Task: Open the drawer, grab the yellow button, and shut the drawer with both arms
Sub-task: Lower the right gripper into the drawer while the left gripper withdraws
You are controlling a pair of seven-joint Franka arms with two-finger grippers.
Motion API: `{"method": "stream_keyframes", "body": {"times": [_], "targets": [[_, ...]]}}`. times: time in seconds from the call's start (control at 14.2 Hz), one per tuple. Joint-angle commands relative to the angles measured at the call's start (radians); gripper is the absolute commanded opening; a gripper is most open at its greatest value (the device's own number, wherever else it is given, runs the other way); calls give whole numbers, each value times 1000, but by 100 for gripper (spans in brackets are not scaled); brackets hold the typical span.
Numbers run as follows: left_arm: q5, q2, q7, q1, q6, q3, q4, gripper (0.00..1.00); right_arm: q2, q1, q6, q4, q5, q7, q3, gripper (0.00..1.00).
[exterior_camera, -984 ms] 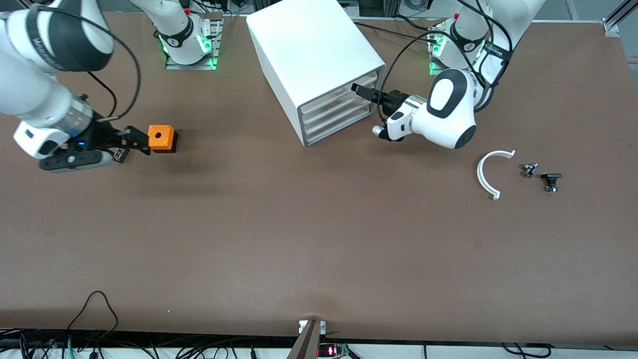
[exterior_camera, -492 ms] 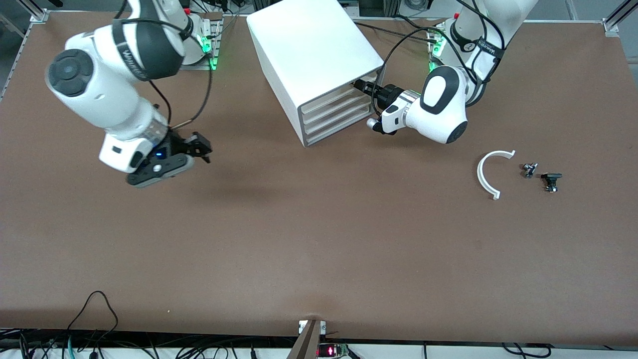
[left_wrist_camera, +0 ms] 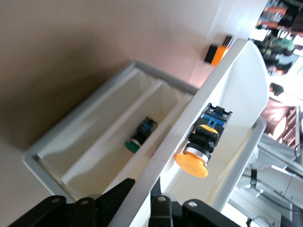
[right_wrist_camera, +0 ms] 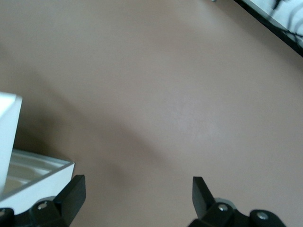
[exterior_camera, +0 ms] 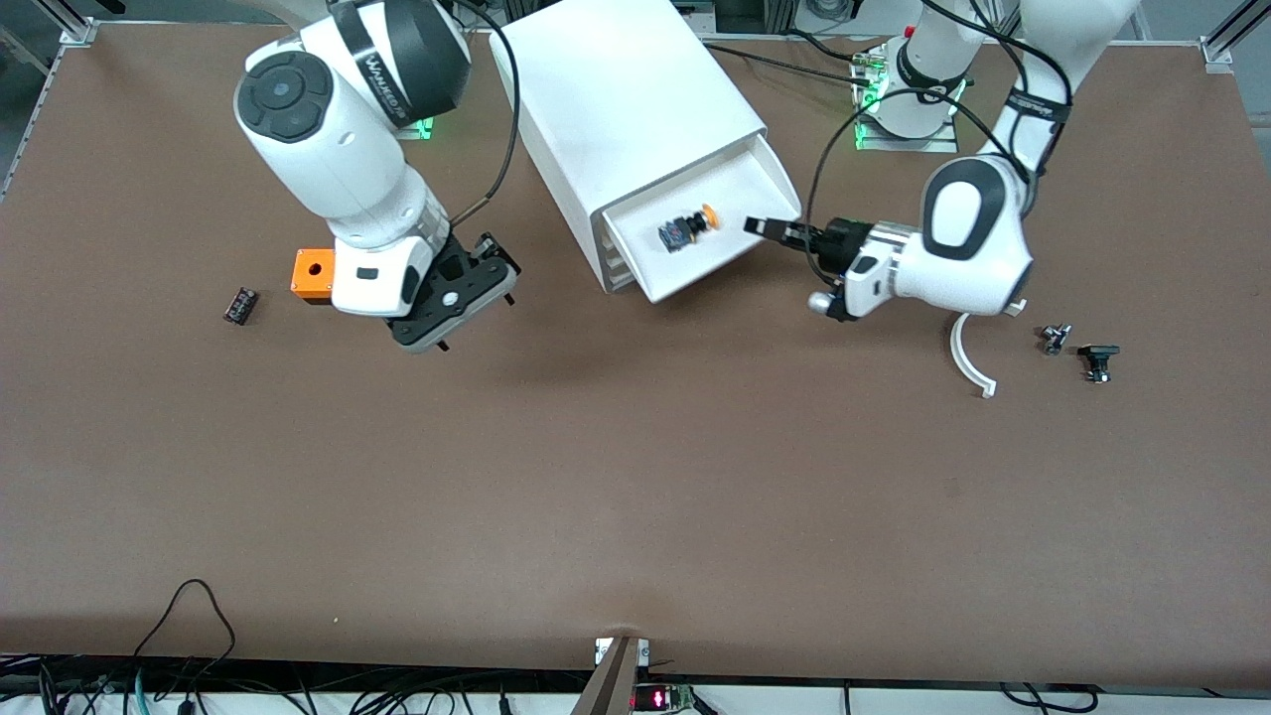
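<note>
Drawer point(exterior_camera: 700, 233): top tray of white cabinet point(exterior_camera: 621, 109), pulled out w/ front edge toward the left arm's end of the counter point(exterior_camera: 635, 477). Lower drawers closed in front view; left wrist view shows a lower tray point(left_wrist_camera: 94, 142) beneath the top one, holding a small green-capped part point(left_wrist_camera: 139, 135).

Button point(exterior_camera: 687, 228): orange cap, black body, lying on its side in the open drawer, approx. mid-tray. Cap points toward a side wall of the drawer. Also seen in left wrist view point(left_wrist_camera: 199, 151), close to the end effector.

Left end effector point(exterior_camera: 770, 228): at the drawer's front edge; fingers point(left_wrist_camera: 118, 201) pinching the drawer's front lip, one finger either side of it.

Right end effector point(exterior_camera: 487, 268): over bare counter, just beside the cabinet toward the right arm's end; fingers point(right_wrist_camera: 71, 191) spread wide, holding nothing. A drawer corner point(right_wrist_camera: 42, 177) shows at the frame edge in right wrist view.

Misc. on counter:
- orange box point(exterior_camera: 313, 273) w/ hole, partly covered by right arm.
- small black part point(exterior_camera: 240, 304), nearer the right arm's end than the box.
- white curved piece point(exterior_camera: 968, 357), partly under left arm.
- two small black parts point(exterior_camera: 1077, 353) beside the curved piece, toward the left arm's end.
</note>
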Motion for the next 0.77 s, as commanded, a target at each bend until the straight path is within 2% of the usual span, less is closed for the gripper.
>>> {"method": "stream_keyframes", "body": {"times": [0.0,0.07,0.28,0.35,0.49,0.56,0.7], "targets": [[8,-3,-40,-2,90,27,21,53,56,35,-10,81,-3,-185,-8,100],[10,-8,-29,9,95,27,18,99,67,65,-10,103,-4,-219,-5,100],[26,-39,-31,21,154,31,20,100,142,154,-9,185,-12,-265,12,100],[127,-65,-31,23,200,32,26,100,169,182,-4,206,2,-263,13,100],[457,-126,-36,33,227,35,111,100,197,232,19,226,3,-290,13,100],[561,-172,-31,61,227,38,131,100,210,258,34,226,2,-319,13,100],[641,-226,-35,78,224,64,174,100,231,288,71,228,-1,-391,12,100]]}}
